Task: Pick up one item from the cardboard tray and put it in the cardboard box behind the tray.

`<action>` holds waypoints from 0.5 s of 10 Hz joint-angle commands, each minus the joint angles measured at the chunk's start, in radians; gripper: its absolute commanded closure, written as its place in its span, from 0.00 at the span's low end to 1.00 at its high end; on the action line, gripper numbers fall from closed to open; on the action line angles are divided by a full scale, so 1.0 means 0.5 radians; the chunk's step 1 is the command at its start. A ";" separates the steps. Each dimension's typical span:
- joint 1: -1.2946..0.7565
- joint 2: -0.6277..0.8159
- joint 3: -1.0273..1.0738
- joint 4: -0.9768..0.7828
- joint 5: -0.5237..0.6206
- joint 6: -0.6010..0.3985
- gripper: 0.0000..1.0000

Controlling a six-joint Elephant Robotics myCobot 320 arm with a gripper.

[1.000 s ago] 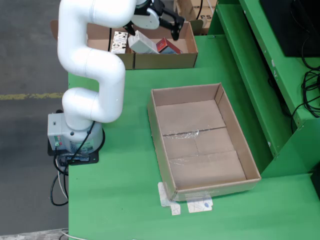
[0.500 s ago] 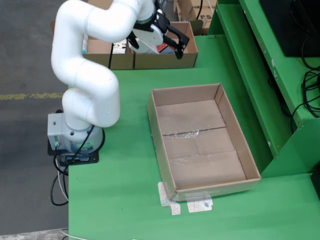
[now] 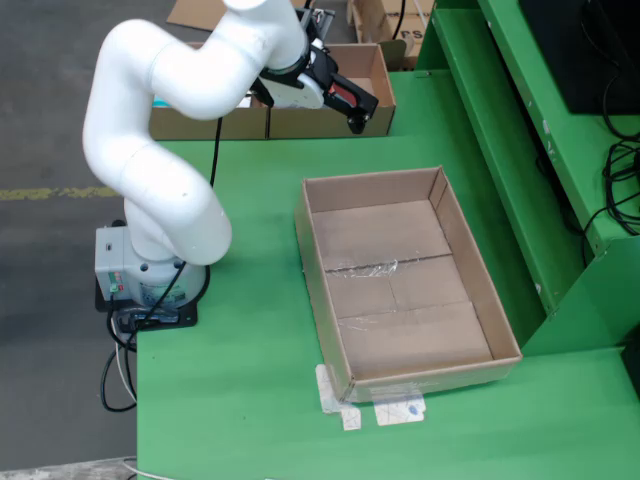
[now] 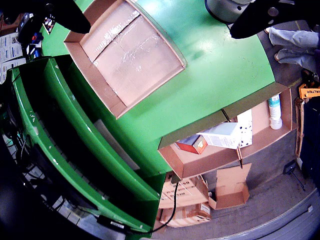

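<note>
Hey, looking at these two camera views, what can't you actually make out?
- Tray contents: in the fixed view the arm and claw cover most of them.
- Small box and white carton: printing too small to read in the claw view.
- Claw base: cut off by the top edge in the claw view.
- White bottle: label too small to read.

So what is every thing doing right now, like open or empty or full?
Gripper: open, holding nothing, above the tray's front edge.
Big cardboard box: open on top, empty, flat on the green table.
Cardboard tray: open, with items inside.
Red box: lying in the tray.
White carton: lying on its side in the tray.
White bottle: lying in the tray's other compartment.
</note>
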 commanded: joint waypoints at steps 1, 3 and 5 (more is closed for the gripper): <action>-1.502 0.853 -1.335 0.305 0.306 -0.822 0.00; -2.110 0.809 -1.427 0.430 0.514 -1.266 0.00; -2.886 0.093 -1.118 0.635 0.800 -1.832 0.00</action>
